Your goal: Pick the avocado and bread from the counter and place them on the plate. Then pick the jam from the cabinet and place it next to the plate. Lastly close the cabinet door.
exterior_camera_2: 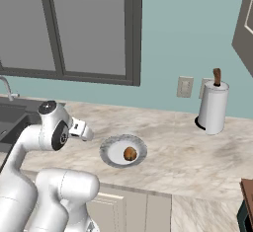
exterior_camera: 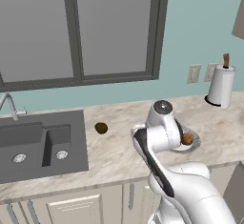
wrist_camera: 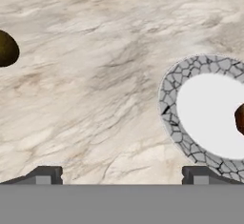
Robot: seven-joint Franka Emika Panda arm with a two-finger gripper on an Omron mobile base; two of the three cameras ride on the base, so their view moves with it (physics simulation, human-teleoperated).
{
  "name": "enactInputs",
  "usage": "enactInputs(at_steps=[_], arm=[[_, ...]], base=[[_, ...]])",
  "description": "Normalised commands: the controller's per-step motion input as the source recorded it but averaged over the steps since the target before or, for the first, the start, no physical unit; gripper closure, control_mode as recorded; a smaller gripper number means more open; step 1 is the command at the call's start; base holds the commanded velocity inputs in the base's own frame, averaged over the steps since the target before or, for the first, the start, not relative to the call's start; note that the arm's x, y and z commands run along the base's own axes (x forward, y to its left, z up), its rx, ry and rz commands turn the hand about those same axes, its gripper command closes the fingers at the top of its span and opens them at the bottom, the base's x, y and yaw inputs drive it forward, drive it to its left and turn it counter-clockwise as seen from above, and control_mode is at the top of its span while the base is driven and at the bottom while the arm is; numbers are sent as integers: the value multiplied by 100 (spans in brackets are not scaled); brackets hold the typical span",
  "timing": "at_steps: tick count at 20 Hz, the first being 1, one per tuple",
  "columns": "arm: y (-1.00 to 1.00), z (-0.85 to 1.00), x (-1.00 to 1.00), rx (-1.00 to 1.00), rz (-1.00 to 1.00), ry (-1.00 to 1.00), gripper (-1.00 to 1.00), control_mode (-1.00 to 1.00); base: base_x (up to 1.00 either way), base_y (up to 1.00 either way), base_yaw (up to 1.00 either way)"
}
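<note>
Bare counter [wrist_camera: 105, 75] between avocado [wrist_camera: 7, 49] and plate [wrist_camera: 174, 118], nothing in between.

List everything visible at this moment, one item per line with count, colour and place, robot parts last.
bread: one, orange-brown, on the plate's white centre
plate: one, white centre with grey speckled rim, on the counter
avocado: one, dark olive-green, on the counter between sink and plate
counter: one, beige marbled, under the window
sink: one, dark grey, left end of counter
faucet: one, metal, behind the sink
paper towel roll: one, white, on the counter by the wall
wall outlets: two, cream, beside the paper towel roll
window: one, dark grey frame, above the counter
hand: one, dark fingertips, open, above the counter between avocado and plate
</note>
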Motion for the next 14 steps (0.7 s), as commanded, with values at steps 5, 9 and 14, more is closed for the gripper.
enactInputs(at_steps=[5, 9, 14], arm=[[99, 0, 0, -3, 11, 0, -100, -100], [89, 0, 7, 0, 11, 0, -100, -100], [72, 0, 22, 0, 6, 0, -100, -100]], base=[[0, 0, 0], [0, 0, 0], [0, 0, 0]])
